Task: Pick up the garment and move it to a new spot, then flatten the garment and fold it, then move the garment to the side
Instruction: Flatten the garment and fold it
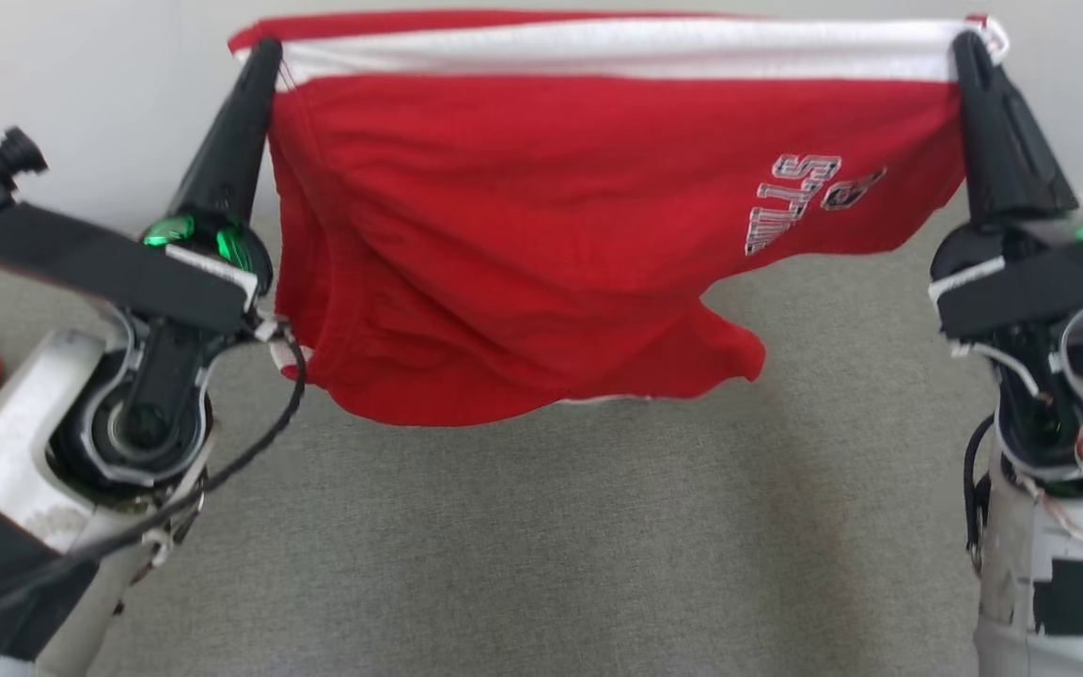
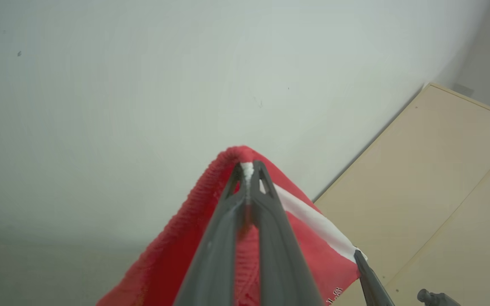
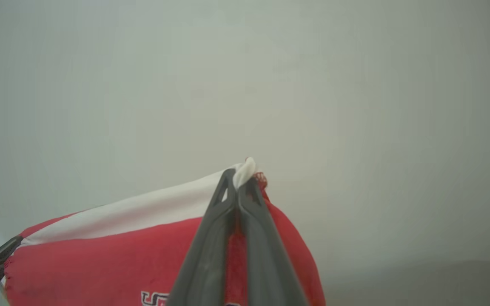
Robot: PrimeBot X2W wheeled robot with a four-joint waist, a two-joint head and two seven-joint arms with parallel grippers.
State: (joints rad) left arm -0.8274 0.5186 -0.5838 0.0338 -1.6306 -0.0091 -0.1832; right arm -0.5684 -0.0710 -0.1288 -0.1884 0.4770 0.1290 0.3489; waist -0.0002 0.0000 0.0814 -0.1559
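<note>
Garment (image 1: pixel 523 244) aloft, left end effector (image 1: pixel 266 49) and right end effector (image 1: pixel 966 42) each closed on perhaps its waistband

The garment (image 1: pixel 523 235) is red cloth with a broad white band (image 1: pixel 617 52) along its top edge and pale outlined lettering (image 1: pixel 800 202), turned sideways, near its right side. It hangs in the air, its top edge pulled taut between two pinched corners. The left end effector (image 1: pixel 264 47) is clamped on the upper left corner, the right end effector (image 1: pixel 965 42) on the upper right. The lower edge sags unevenly, deepest toward the left, above the grey surface (image 1: pixel 541 564).
</note>
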